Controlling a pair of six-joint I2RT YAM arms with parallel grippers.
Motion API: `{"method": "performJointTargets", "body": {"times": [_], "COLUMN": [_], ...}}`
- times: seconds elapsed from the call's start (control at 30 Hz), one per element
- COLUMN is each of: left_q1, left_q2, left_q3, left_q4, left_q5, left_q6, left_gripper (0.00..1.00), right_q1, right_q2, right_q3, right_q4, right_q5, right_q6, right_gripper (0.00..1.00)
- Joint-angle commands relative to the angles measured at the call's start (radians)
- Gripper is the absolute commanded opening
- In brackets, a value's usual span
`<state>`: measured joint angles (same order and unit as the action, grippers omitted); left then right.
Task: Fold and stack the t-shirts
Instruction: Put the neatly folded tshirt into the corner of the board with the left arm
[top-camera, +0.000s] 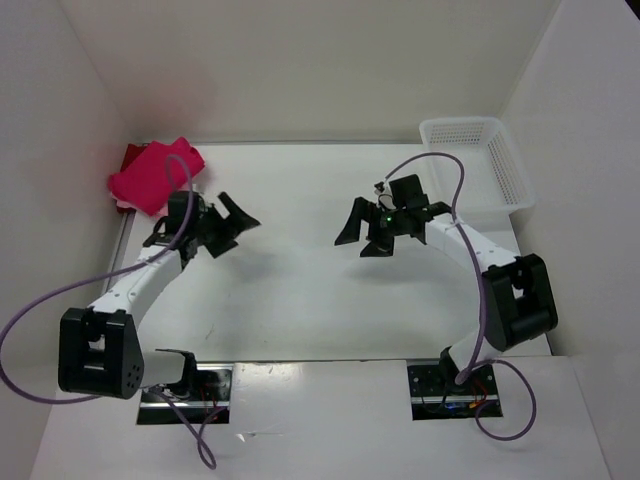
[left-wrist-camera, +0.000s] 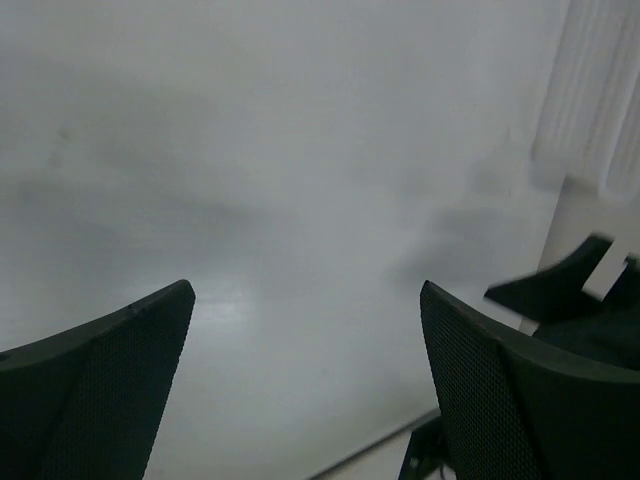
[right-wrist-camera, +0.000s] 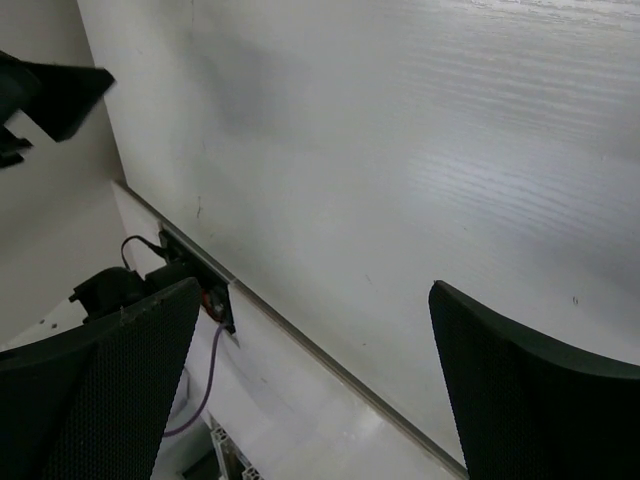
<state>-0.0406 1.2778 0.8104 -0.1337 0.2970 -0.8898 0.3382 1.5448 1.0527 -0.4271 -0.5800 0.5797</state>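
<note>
My left pincer (top-camera: 236, 229) hangs wide open above the table (top-camera: 300, 300), at about 9 o'clock on the tabletop in the overhead view, and there is nothing between its fingers. In my left wrist view the two black fingers (left-wrist-camera: 110, 380) stand far apart, with only bare white table between them.

My right pincer (top-camera: 352, 244) is spread just as wide. It sits nearer the centre, a little toward 3 o'clock, and it holds nothing either. In its wrist view both fingers (right-wrist-camera: 520, 380) are apart over bare table and the table's near edge. The two pincers face each other across the middle, well apart. Each wrist view catches a black finger of the other one at its edge.

The shirts (top-camera: 150, 188) lie in a pile at 10 o'clock, in the far-left corner against the wall. The magenta shirt (top-camera: 162, 172) is on top, and the red shirt (top-camera: 130, 157) peeks out from under it on the pile's far-left side. From my left pincer the pile is at about 11 o'clock, near but not touching. My left arm's purple cable (top-camera: 188, 172) arcs over the pile's right side in the overhead view.

The basket (top-camera: 460, 125) stands at 2 o'clock in the far-right corner, beyond my right pincer and apart from it. My left wrist view shows it only as a white blur at upper right.
</note>
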Motion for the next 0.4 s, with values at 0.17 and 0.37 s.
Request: {"method": "performJointTargets", "body": {"times": [0.17, 0.37], "left_q1": [-0.234, -0.252], "left_q2": [-0.05, -0.094], "left_q3": [0.009, -0.04], "left_q4": [-0.115, -0.095], "left_q5": [0.039, 0.061], "left_q6": [0.115, 0.124], "left_gripper": [1.0, 1.0], "right_q1": [0.009, 0.009], "right_q2": [-0.178, -0.274], "right_q3": [-0.083, -0.164], "right_q4": [0.017, 0.017], "right_q5": [0.074, 0.083], "right_q6": [0.043, 0.092], "right_gripper": [1.0, 1.0]}}
